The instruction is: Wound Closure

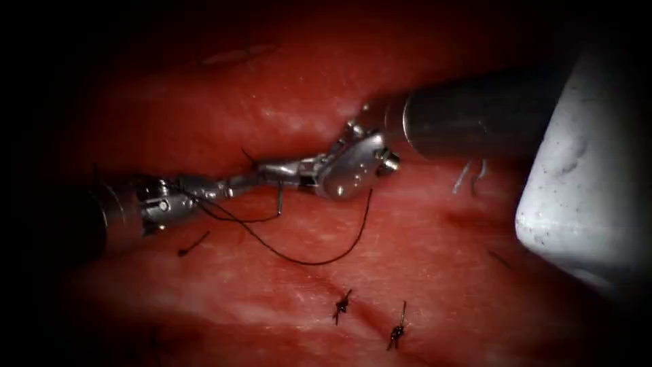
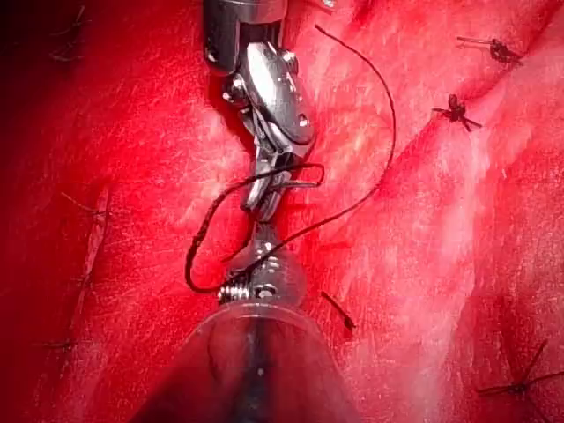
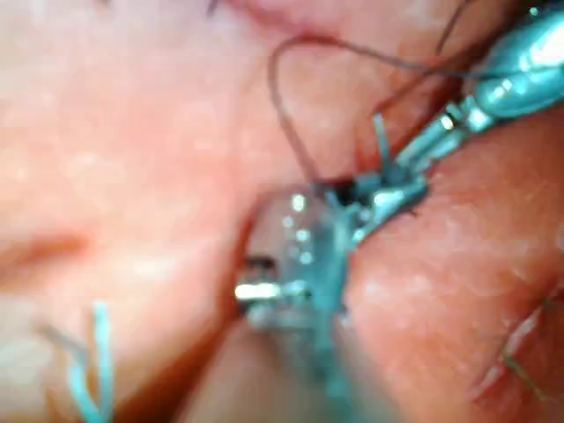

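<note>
The needle (image 1: pixel 279 198) hangs at the meeting tool tips, above the tissue (image 1: pixel 421 258), with thread (image 1: pixel 305 259) looping below. The right tool (image 1: pixel 272 170) reaches leftward, wrist bent, jaws clamped on the needle. The left tool (image 1: pixel 234 183) points rightward, tip-to-tip; whether its jaws grip is unclear.

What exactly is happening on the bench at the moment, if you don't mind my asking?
Two needle drivers meet tip to tip over the tissue. The right tool and the left tool come together at the needle, a short metal piece hanging at their tips; which one grips it, I cannot tell. Black thread loops from there across the tissue. Two knotted stitches already sit along the cut, lower in the endoscope view.
</note>
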Tool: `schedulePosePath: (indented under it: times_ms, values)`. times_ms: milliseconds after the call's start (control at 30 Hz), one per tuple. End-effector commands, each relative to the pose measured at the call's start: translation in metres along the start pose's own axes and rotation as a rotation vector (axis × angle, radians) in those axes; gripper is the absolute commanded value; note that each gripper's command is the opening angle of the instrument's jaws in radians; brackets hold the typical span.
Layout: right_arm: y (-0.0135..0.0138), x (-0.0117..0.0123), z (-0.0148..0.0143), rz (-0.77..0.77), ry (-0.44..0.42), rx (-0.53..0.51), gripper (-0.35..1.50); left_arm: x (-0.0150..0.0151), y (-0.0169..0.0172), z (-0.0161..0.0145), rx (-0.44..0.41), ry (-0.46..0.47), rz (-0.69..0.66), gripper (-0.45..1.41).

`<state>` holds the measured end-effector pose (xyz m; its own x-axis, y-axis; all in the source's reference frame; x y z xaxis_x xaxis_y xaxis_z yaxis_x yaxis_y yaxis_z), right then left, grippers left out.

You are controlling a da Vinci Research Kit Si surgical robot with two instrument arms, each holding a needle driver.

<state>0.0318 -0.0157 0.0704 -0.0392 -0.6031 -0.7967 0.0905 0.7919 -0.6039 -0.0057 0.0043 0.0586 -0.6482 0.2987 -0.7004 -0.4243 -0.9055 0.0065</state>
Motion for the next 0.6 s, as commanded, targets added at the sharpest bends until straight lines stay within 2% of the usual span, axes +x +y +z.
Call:
schedulePosePath:
  times_ms: [33,300,600]
  values:
    - [-0.0008,-0.0001,0.0007,0.000,-0.001,0.001,-0.35,-0.0001,0.0003,0.0008,-0.001,0.001,0.000,-0.32]
    - [0.0000,-0.0001,0.0009,0.025,-0.020,-0.002,-0.35,0.0002,0.0005,0.0007,0.002,-0.002,-0.002,-0.33]
    - [0.0061,0.0033,0.0014,-0.033,-0.021,-0.087,-0.35,0.0011,0.0011,0.0013,0.002,0.000,-0.007,-0.33]
